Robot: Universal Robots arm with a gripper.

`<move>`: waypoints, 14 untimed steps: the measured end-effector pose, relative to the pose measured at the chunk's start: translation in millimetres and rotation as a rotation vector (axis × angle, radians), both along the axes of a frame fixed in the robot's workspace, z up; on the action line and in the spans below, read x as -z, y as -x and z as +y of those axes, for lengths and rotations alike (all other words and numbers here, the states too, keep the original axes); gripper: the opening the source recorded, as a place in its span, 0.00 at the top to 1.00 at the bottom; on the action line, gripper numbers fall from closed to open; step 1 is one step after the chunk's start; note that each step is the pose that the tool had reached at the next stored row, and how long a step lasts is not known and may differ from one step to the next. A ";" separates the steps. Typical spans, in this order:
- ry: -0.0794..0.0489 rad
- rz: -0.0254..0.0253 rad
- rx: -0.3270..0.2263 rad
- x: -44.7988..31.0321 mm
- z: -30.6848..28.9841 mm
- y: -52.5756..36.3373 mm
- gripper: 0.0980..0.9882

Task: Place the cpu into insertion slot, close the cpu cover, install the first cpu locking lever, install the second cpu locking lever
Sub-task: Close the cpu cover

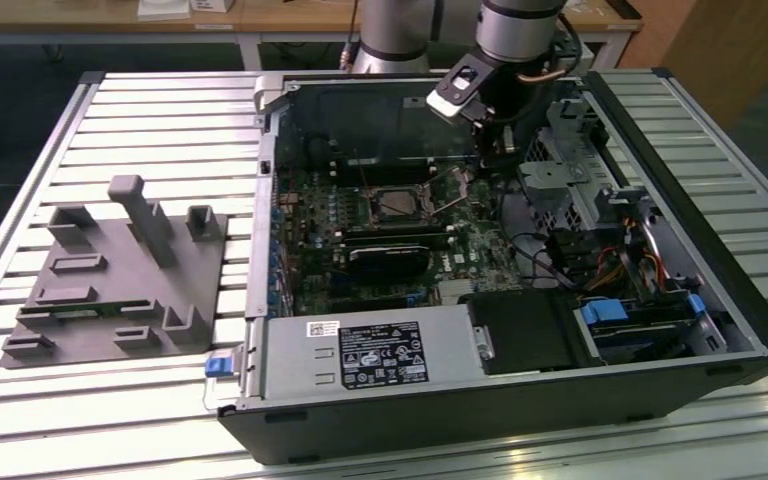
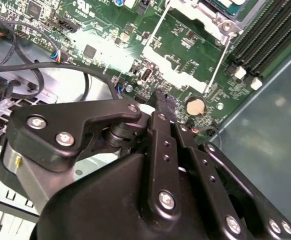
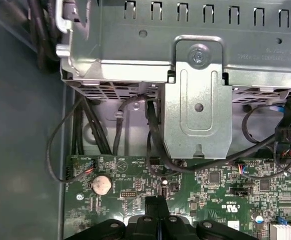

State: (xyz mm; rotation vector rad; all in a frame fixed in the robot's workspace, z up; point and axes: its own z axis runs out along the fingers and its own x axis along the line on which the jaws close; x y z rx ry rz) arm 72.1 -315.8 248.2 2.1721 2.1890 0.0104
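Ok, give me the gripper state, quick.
Gripper: shut, with nothing visible between its fingertips. The tips are low over the motherboard, near the coin cell.

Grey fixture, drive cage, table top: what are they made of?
Fixture: matte grey plastic by the look, dull and uniform.
Drive cage: bare sheet metal, probably steel, silvery with stamped slots and folded edges.
Table top: ribbed metal slats, likely aluminium, showing bright glare.

The black tool (image 2: 161, 98), fingers together, hangs over the green motherboard (image 2: 100, 35) beside a coin cell (image 2: 195, 105)
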 end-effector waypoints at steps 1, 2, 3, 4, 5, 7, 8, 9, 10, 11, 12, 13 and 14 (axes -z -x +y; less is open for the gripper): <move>0.002 0.0000 0.000 1.6 0.0 0.0 0.99; 0.004 0.0000 0.000 3.3 0.0 -0.1 0.99; 0.005 0.0000 0.000 5.2 0.0 -0.1 0.99; 0.007 0.0000 0.000 7.1 0.1 -0.1 0.99; 0.009 0.0000 0.000 8.9 0.0 -0.1 0.99; 0.011 0.0000 0.000 12.2 0.0 -0.1 0.99; 0.012 0.0000 0.000 13.3 0.0 -0.1 0.99; 0.012 0.0000 0.000 14.0 0.0 -0.1 0.99; 0.012 0.0000 0.000 14.1 0.0 0.0 0.99; 0.012 0.0000 0.000 14.1 0.0 0.0 0.99; 0.012 0.0001 0.000 14.1 0.0 -0.1 0.99; 0.012 0.0000 0.000 14.1 0.0 0.0 0.99; 0.012 0.0000 0.000 14.2 0.0 -0.1 0.99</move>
